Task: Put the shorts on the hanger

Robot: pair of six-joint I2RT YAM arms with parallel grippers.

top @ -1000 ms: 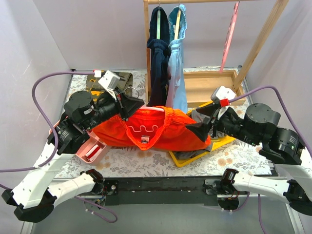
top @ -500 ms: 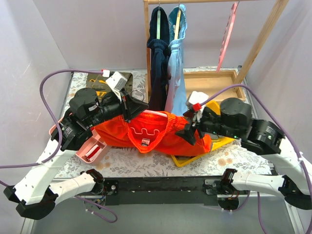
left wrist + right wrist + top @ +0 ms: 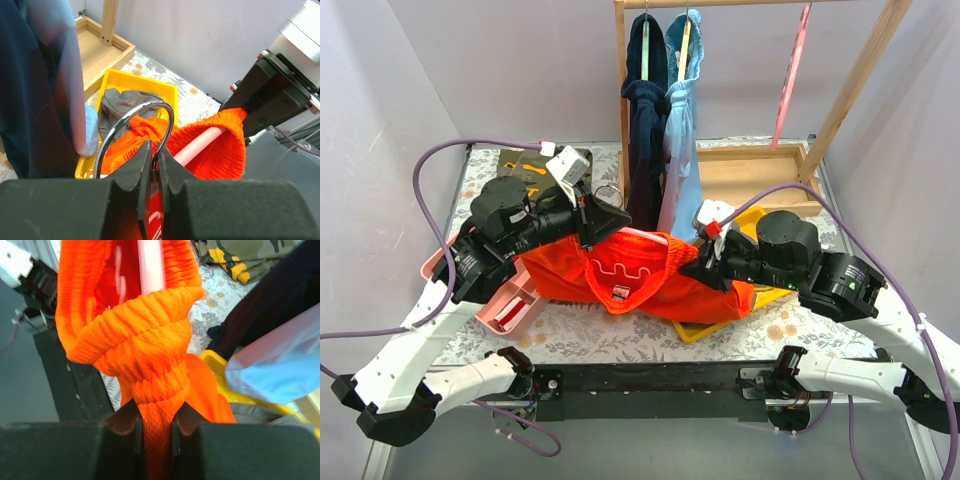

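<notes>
The red-orange shorts (image 3: 620,275) hang draped over the pink hanger (image 3: 645,234), held above the table between the two arms. My left gripper (image 3: 613,214) is shut on the hanger's metal hook (image 3: 131,116); in the left wrist view its fingers (image 3: 142,165) pinch the wire, and the pink arm (image 3: 200,145) runs into the waistband (image 3: 225,140). My right gripper (image 3: 696,268) is shut on a bunched fold of the shorts' waistband (image 3: 142,335) at the hanger's right end. In the right wrist view the pink arm (image 3: 150,265) shows above that fold.
A yellow tray (image 3: 700,331) with a grey garment (image 3: 122,102) lies under the shorts' right side. Behind stands a wooden rack with a dark garment (image 3: 645,110) and light blue shorts (image 3: 685,120). A pink basket (image 3: 510,312) sits at the left, camouflage cloth (image 3: 525,165) at the back left.
My right gripper has moved left to the waistband at the hanger's right end and closed on it. The left gripper has kept the hanger at about the same height, still gripping the hook.
</notes>
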